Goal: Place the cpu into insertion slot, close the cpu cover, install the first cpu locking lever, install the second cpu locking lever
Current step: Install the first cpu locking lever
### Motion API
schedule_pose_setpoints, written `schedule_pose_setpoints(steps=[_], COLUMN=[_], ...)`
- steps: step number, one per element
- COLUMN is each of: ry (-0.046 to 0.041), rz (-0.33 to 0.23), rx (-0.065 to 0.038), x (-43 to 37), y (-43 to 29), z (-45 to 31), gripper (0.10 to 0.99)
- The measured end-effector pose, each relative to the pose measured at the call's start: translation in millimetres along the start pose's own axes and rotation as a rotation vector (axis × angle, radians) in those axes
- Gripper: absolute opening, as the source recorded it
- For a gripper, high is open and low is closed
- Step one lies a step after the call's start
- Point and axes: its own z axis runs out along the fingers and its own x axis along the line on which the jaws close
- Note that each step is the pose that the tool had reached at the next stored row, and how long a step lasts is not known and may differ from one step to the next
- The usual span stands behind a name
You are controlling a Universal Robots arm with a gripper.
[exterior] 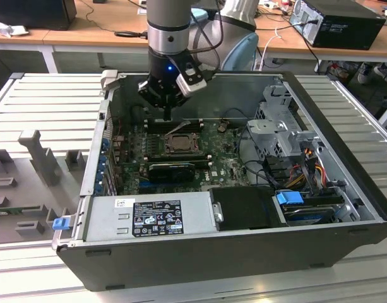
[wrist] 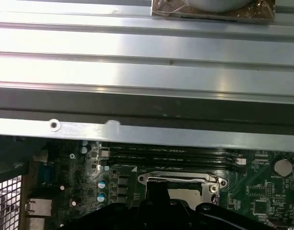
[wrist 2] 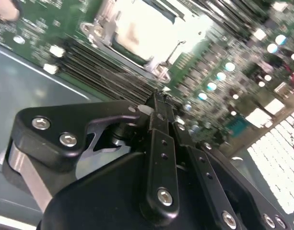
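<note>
The black two-fingered gripper, fingers pressed together and holding nothing, hangs at upper centre of the exterior view, tip down just behind the square silver-rimmed insertion slot, probably to reach a lever. The flat silver-grey cpu lies level inside it, no long axis.

No text can be made out: the black and white labels on the power supply, well in front of the gripper in the exterior view, carry print too small to make out.
</note>
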Motion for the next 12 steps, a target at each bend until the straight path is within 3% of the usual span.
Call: schedule_pose_setpoints(steps=[3, 5, 6, 8, 12], ry=[0.0003, 0.0006, -0.0002, -0.0007, 0.0037], rz=[0.000, 0.000, -0.001, -0.004, -0.065], rx=[0.000, -0.006, -0.029, -0.043, -0.043], x=[-13.1, -19.0, -20.1, -20.2, -20.3], y=[-0.7, -1.1, -1.0, -1.1, -1.6], z=[0.6, 1.1, 1.6, 2.5, 12.2], gripper=[0.106, 0.106, 0.106, 0.106, 0.106])
